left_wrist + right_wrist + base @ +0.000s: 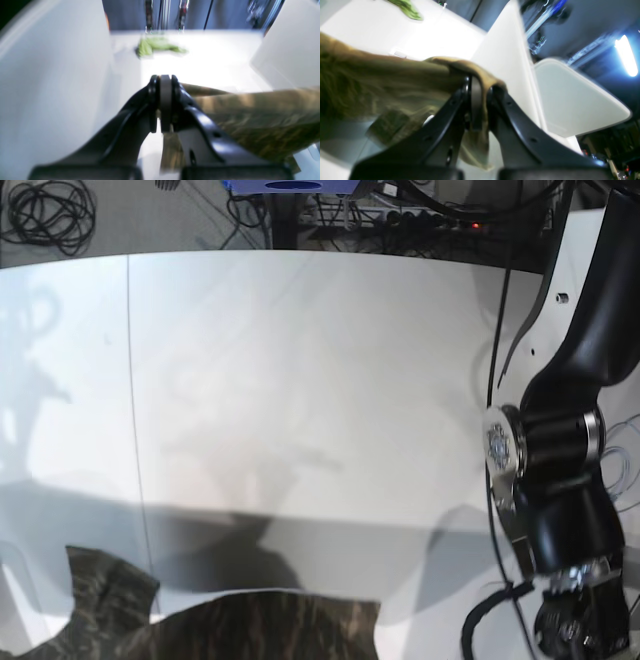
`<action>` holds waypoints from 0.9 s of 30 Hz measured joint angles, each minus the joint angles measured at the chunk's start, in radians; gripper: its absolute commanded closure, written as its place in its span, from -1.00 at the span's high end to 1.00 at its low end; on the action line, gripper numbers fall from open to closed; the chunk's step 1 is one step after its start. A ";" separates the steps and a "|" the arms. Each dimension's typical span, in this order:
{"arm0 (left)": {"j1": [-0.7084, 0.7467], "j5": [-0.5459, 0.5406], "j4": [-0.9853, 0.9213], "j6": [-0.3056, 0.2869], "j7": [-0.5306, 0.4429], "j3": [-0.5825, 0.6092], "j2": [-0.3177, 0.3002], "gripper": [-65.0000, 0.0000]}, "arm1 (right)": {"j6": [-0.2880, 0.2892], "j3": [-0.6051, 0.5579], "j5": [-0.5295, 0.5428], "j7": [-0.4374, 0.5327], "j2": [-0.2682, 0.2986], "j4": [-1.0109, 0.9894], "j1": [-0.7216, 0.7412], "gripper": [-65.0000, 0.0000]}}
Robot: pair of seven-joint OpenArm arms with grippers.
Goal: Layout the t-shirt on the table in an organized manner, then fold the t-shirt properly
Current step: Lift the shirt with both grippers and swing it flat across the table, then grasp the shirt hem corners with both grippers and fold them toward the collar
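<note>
The left gripper (165,105) is seen closed in the left wrist view, both black jaws pressed flat against the grey pad between them, with fabric pinched at the tips. The right gripper (480,100) is likewise closed, cloth being clamped between its jaws and draped over one fingertip. In the base view, the left arm (570,480) is seen at the right edge, bent downward at its joint.
</note>
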 measured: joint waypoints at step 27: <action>1.044 0.016 0.051 -0.011 -0.271 -0.003 -0.078 -1.00 | -0.003 0.502 -0.025 0.086 -0.404 -0.215 -1.066 -1.00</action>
